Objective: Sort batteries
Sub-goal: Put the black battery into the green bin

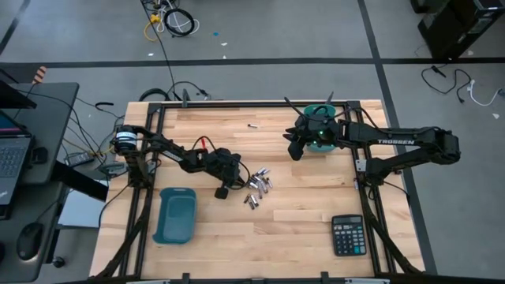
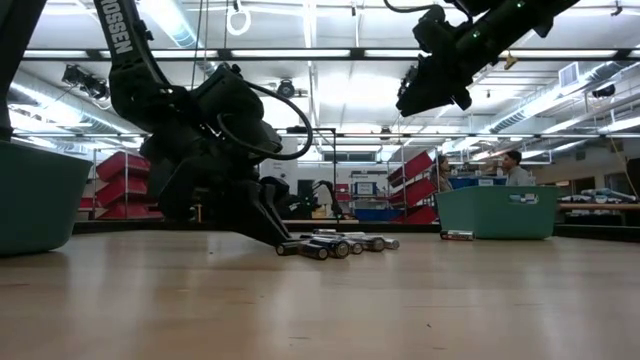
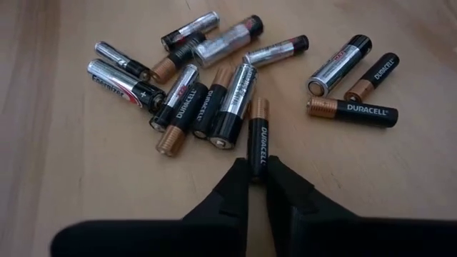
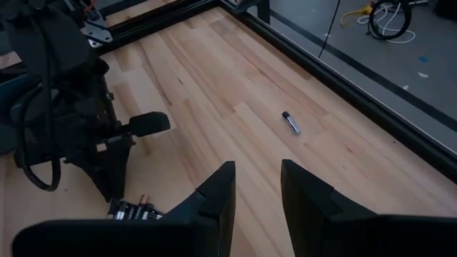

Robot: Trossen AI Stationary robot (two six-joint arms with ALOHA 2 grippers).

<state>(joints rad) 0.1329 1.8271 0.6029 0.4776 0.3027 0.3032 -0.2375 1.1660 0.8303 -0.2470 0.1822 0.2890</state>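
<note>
Fourteen or so batteries [image 3: 214, 93] lie in a loose cluster on the wooden table [image 1: 300, 229], a little left of its centre in the high view [image 1: 257, 189], a mix of black-and-copper Duracell cells and silver-and-black ones. The left gripper [image 3: 257, 175] is down at the table beside this heap, and its two dark fingers [image 3: 232, 189] are pinched onto the black end of one Duracell battery [image 3: 258, 135], whose copper end points toward the pile. That cell lies flat on the wood, just beside a silver-and-black cell [image 3: 233, 103] in the middle of the cluster. Three more lie a little apart from the main group, among them a Duracell cell lying crosswise [image 3: 352, 112]. In the low view the left arm [image 2: 200, 150] slants down to the row of cells [image 2: 335, 244] on the tabletop.

One lone battery [image 1: 252, 125] lies well apart from the heap, near the far edge of the table; the right wrist view shows it too [image 4: 290, 122].

The right gripper [image 4: 257, 189] hangs in the air above the round teal bin [image 1: 319, 118] at the far right side of the table, its fingers parted and holding nothing. A rectangular teal bin [image 1: 175, 214] sits near the left front of the table, and a black calculator [image 1: 348, 234] lies near the right front corner. Across the room, people [image 2: 480, 170] sit behind the table.
</note>
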